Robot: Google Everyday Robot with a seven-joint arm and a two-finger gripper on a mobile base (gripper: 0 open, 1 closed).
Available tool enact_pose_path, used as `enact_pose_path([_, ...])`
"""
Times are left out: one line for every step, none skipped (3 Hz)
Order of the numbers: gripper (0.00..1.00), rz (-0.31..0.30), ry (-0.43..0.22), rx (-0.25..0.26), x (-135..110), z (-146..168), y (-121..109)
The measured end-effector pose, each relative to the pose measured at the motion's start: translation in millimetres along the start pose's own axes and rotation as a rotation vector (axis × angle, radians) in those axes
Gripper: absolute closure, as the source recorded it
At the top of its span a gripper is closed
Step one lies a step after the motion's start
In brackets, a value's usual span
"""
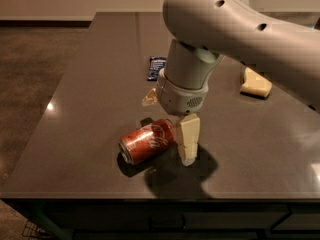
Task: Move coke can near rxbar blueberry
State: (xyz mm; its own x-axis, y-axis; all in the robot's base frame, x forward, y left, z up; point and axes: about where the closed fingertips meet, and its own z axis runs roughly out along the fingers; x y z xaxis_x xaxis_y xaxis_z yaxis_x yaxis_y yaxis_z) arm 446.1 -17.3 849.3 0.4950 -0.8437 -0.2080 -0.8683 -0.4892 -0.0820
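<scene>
The coke can [147,140] lies on its side near the front of the dark worktop [85,84], one silver end facing front-left. The claw [186,143] hangs low at the can's right end, touching or nearly so. It is wide open. The rxbar blueberry [156,67] lies flat farther back, apart from the can, with a pale yellow sponge [256,83] off to the right.

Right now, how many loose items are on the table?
3: the can lies on its side near the front edge, by the hand; the rxbar lies farther back; the sponge sits back right. The arm may hide more.
</scene>
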Motion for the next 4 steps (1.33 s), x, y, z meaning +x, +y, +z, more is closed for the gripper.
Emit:
enact_pose_path([0.11, -0.003, -0.013, -0.008, -5, 6, 1])
enact_pose_path([0.27, -0.001, -0.019, -0.013, -8, 8, -1])
enact_pose_path([0.52, 0.017, -0.015, -0.008, -5, 4, -5])
enact_pose_path([0.75, 0.052, 0.002, 0.009, 2, -4, -13])
